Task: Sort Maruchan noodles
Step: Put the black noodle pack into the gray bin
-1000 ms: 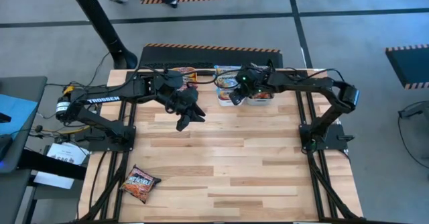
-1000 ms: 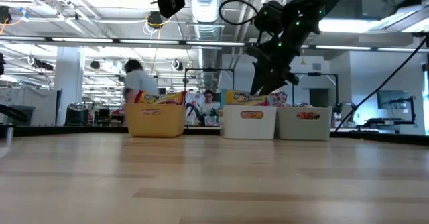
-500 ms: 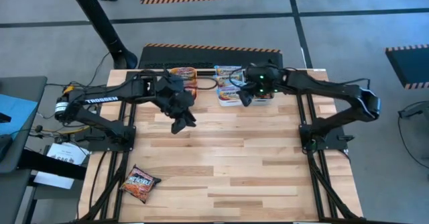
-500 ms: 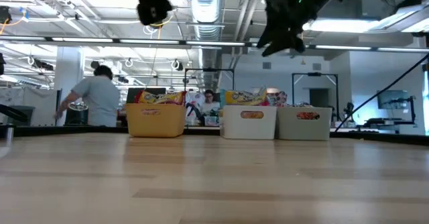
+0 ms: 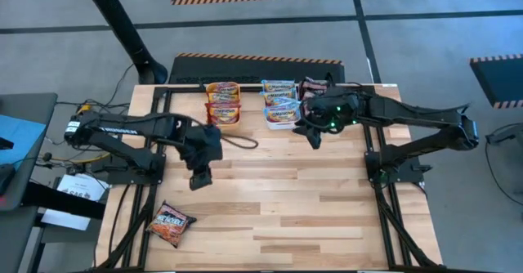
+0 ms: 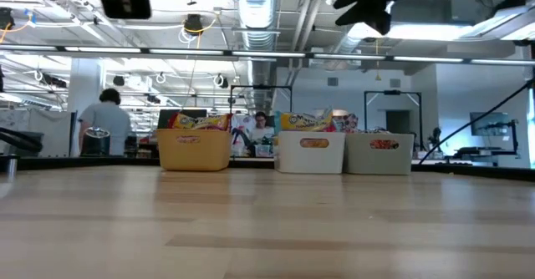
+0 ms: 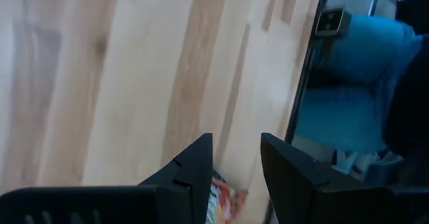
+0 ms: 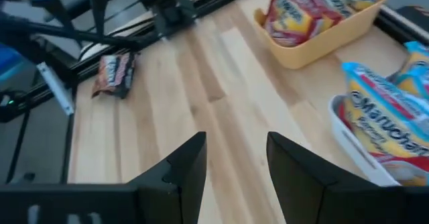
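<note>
Reading "Maruchan", light-blue packets [image 8: 385, 120] fill the white bin [image 8: 355, 147]; one crinkly maroon-red packet [image 5: 170, 223] lies apart (near the table corner). Both grippers [image 7: 234, 174] [image 8: 234, 167] hover open, empty.

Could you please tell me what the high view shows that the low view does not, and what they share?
Only the high view shows the lone dark maroon-red crinkly plastic noodle packet near the table's front left corner, and the empty left pincer above the bare wood.

Only the low view shows a person in the room behind.

Both show the orange plastic bin, white plastic bin and grey plastic bin holding packets.
</note>
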Action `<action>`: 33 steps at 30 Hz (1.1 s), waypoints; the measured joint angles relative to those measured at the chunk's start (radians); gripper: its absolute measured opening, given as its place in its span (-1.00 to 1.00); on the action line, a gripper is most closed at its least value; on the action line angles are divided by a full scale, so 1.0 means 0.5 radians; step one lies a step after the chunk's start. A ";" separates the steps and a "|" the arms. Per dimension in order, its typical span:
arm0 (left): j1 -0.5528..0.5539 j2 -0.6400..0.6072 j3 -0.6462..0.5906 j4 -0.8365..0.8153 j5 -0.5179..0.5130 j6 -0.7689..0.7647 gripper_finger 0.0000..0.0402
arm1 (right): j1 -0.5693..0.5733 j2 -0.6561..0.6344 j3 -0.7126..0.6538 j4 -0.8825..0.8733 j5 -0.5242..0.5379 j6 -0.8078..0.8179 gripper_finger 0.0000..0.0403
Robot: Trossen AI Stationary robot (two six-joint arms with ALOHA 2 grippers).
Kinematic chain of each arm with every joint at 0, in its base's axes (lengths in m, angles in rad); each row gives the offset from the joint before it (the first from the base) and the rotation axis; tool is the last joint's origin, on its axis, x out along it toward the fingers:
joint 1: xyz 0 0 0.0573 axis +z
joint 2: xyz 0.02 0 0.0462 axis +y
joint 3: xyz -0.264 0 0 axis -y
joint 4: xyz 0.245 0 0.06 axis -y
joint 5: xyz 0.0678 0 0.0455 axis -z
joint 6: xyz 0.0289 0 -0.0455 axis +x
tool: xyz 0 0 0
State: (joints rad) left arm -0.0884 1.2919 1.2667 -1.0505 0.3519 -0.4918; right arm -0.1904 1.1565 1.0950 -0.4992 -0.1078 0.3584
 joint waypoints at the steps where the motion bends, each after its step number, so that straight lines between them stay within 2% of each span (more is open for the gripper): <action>1: -0.028 0.000 0.000 -0.030 -0.001 -0.042 -0.44 | 0.021 0.000 0.000 0.004 0.000 0.000 -0.11; 15: -0.512 0.003 0.000 -0.338 -0.094 -0.598 -0.44 | 0.266 0.050 -0.001 -0.087 0.001 0.085 -0.11; 24: -0.800 0.003 -0.009 -0.339 -0.301 -0.819 -0.29 | 0.333 0.052 -0.001 -0.095 0.001 0.089 -0.11; 33: -1.173 0.004 -0.192 -0.212 -0.417 -1.030 -0.21 | 0.406 0.052 -0.001 -0.093 0.001 0.121 -0.11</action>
State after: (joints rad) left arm -0.6749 1.2938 1.1705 -1.1566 0.1432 -1.0068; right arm 0.0126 1.1826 1.0946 -0.5457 -0.1074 0.4187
